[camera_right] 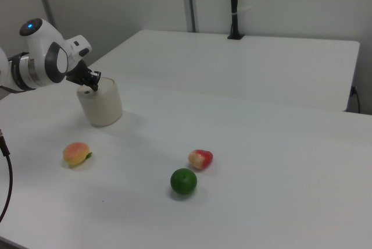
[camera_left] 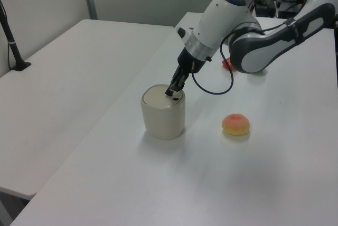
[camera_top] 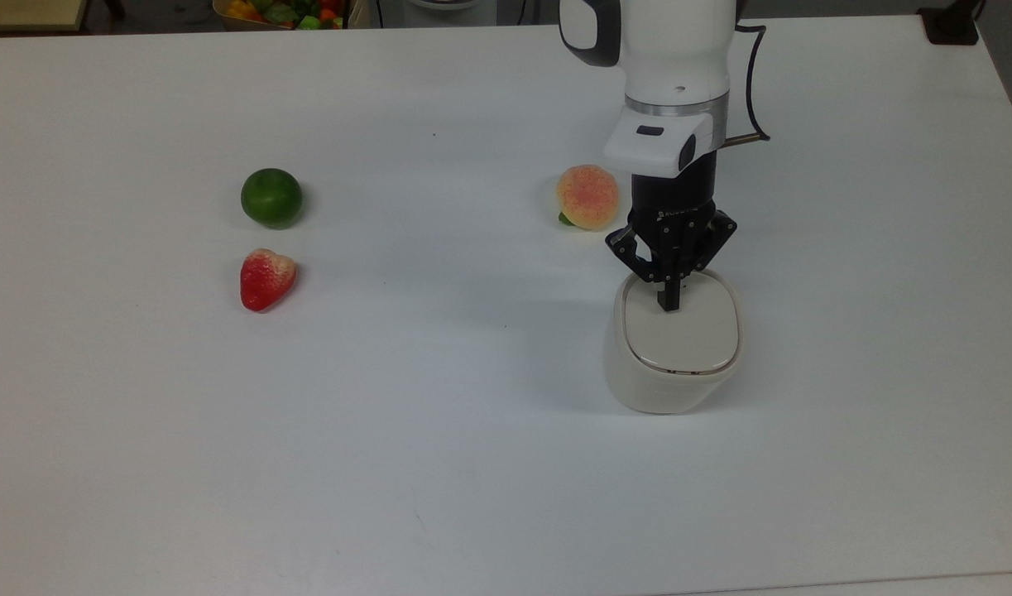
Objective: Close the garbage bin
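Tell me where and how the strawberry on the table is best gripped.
Grip the strawberry across its broad shoulders, coming straight down from above. It lies flat on the table, pointed tip toward the top view's bottom. The lime sits apart from it, so open fingers should fit on either flank.

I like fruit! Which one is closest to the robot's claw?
The peach, lying right beside the gripper. The lime and strawberry sit far off toward the top view's left.

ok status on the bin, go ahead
Gripper shut, tip pressing on the flat lid. Small cream-white plastic garbage bin upright, lid looks down flush. Peach-coloured toy fruit behind the bin, clear of it.
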Robot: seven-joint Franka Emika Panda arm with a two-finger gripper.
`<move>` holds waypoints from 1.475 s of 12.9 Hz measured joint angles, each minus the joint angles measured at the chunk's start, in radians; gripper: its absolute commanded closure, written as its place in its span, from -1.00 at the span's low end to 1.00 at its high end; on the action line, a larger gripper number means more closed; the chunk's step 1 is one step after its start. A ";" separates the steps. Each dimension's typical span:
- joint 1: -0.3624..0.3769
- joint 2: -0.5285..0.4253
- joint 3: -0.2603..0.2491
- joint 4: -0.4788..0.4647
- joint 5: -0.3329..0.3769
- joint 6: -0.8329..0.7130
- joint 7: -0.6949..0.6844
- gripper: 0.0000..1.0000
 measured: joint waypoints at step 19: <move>-0.120 -0.344 -0.001 -0.023 0.259 -0.587 0.053 -1.00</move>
